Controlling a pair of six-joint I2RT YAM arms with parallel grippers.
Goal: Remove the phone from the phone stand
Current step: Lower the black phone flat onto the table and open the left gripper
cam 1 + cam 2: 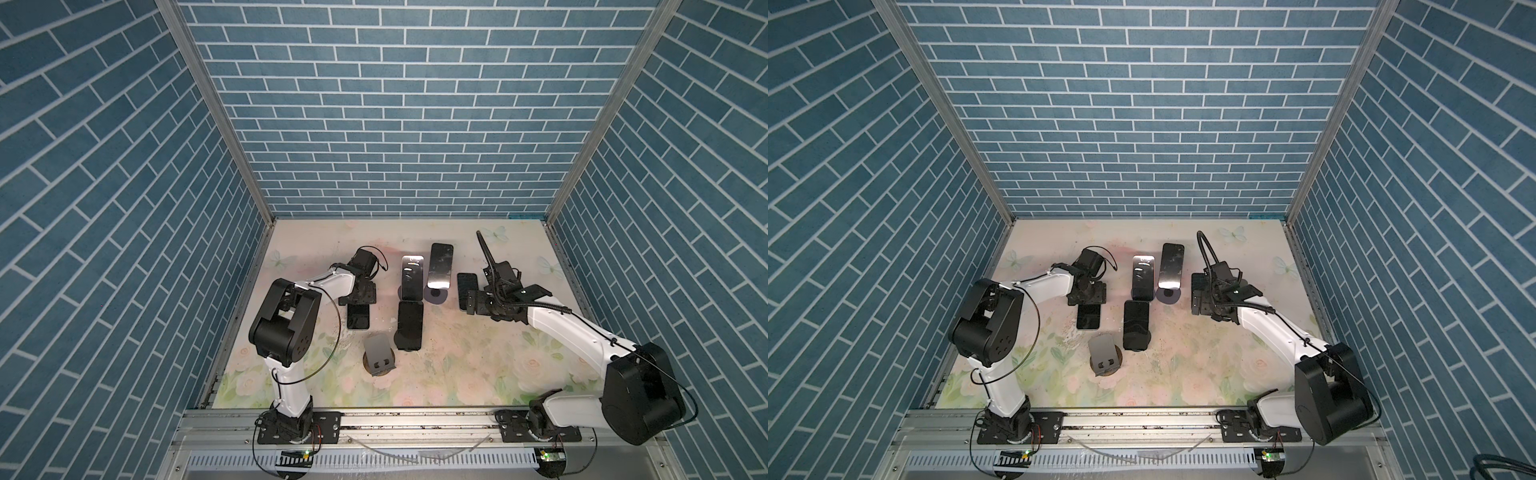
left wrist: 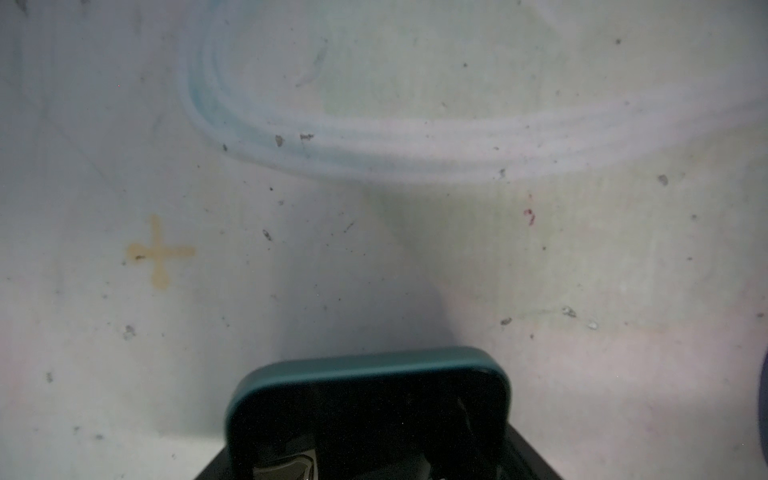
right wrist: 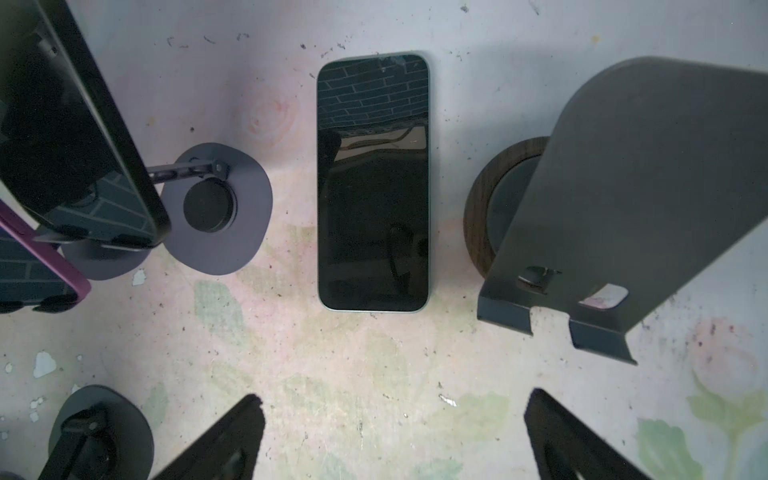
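A phone (image 1: 358, 318) (image 1: 1088, 318) in a teal case lies lengthwise low on the floral mat, left of centre. My left gripper (image 1: 358, 300) (image 1: 1086, 300) sits over its far end. In the left wrist view that teal end (image 2: 365, 411) fills the jaw area, with the left gripper (image 2: 370, 461) open across its width. The empty grey phone stand (image 1: 378, 357) (image 1: 1105, 355) (image 3: 623, 187) on a round wooden base stands just in front of the phone. My right gripper (image 1: 468, 301) (image 3: 390, 415) is open on the right, holding nothing.
Three more stands carry phones mid-table (image 1: 410, 328) (image 1: 412, 276) (image 1: 439, 266). A dark phone (image 1: 466, 282) lies flat beside the right gripper. In the right wrist view a green-edged phone (image 3: 372, 183) lies flat between the stands. Brick-patterned walls enclose three sides.
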